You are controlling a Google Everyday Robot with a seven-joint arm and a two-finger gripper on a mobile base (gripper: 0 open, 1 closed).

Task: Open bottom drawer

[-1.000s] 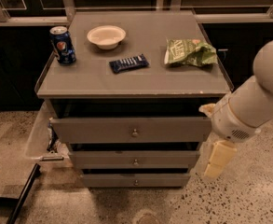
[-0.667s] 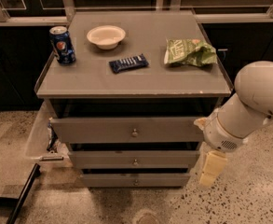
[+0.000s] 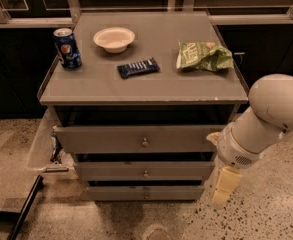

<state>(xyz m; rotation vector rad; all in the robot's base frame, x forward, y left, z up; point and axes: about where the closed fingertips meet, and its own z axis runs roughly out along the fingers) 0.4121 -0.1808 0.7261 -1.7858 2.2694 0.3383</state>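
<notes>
The bottom drawer [image 3: 146,192] is the slimmest grey front at the foot of the grey cabinet, with a tiny round metal knob [image 3: 146,195] at its centre. It sits pulled out less than the two drawers above it. My gripper [image 3: 223,186] hangs from the white arm at the cabinet's lower right corner, just right of the bottom drawer's front and level with it, pointing down toward the floor.
The top drawer [image 3: 141,139] and middle drawer [image 3: 145,170] stand slightly pulled out. On the cabinet top [image 3: 101,91] are a Pepsi can [image 3: 67,48], a white bowl [image 3: 114,38], a dark snack bar [image 3: 138,67] and a green chip bag [image 3: 203,55]. Speckled floor lies in front.
My arm has lowered, bringing the gripper closer to the cabinet's lower right corner. The drawers have not moved.
</notes>
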